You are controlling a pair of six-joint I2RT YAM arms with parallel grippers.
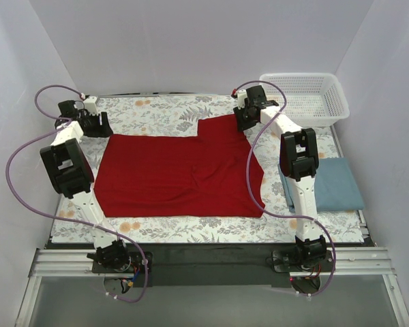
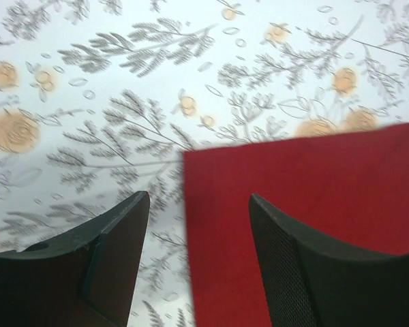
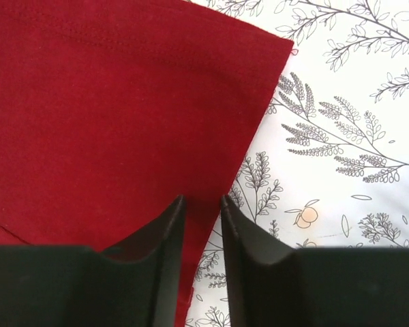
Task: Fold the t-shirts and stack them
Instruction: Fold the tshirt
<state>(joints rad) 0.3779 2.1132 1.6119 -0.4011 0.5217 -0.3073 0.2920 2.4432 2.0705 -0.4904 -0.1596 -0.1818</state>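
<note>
The red t-shirt lies flat on the floral tablecloth, its far right part reaching further back than the rest. My left gripper is at its far left corner, open wide; in the left wrist view the shirt's corner lies between the jaws. My right gripper is at the far right corner; in the right wrist view the jaws stand a narrow gap apart astride the flat edge of the shirt. The blue-grey t-shirt lies folded at the right, partly hidden by my right arm.
A white lattice basket stands at the back right corner. The floral tablecloth covers the table. White walls close in the left, back and right sides. Purple cables loop beside both arms.
</note>
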